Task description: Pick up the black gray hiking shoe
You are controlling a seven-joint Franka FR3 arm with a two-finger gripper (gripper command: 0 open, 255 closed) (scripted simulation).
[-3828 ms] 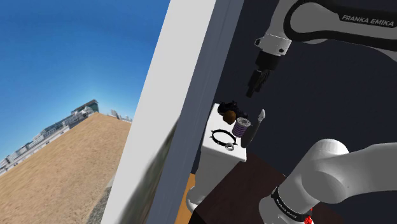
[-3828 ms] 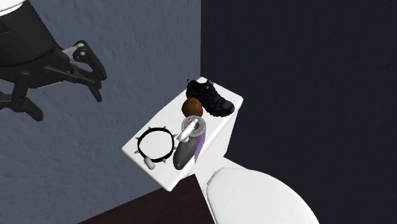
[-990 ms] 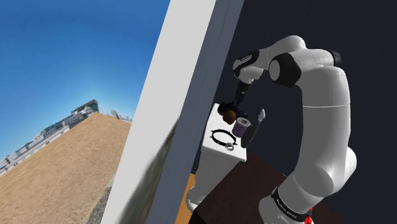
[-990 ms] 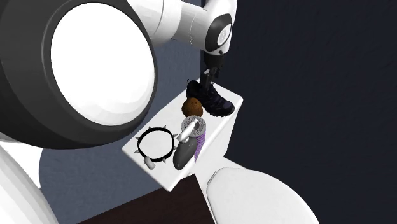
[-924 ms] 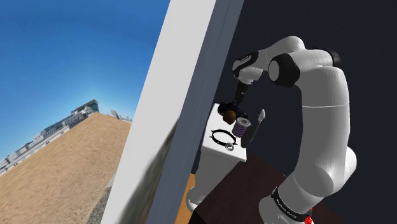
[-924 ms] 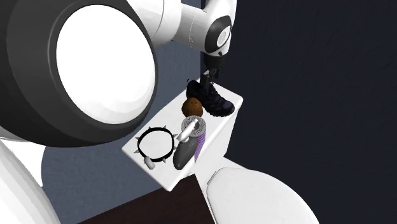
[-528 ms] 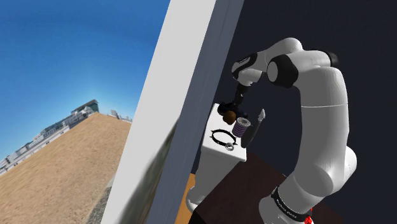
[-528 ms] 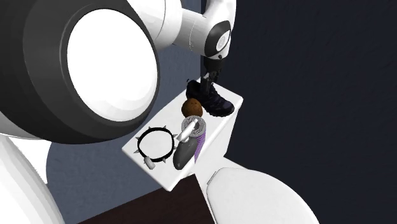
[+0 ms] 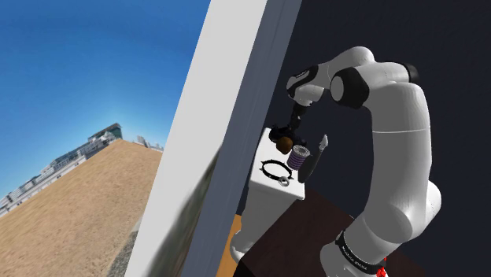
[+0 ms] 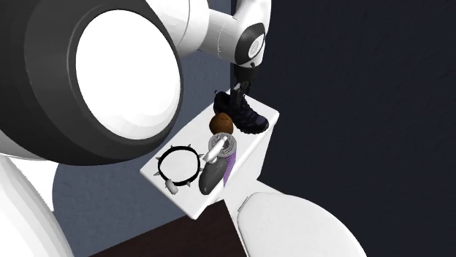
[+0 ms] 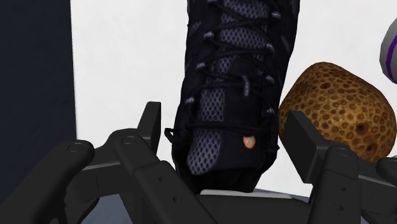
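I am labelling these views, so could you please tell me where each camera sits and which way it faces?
Shoulder view: beside the base, facing up-left to the tank; the arm shows.
Second exterior view: above the tank, looking down; a large arm joint shows close at its left.
Wrist view: on the hand, facing the shoe between the open tool fingers.
Shared: all show the shoe beside the brown ball.

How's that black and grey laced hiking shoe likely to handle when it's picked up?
The black and grey laced hiking shoe has a mesh upper, so it probably gives when squeezed. Jaws straddle its ankle end, so the toe may dip.
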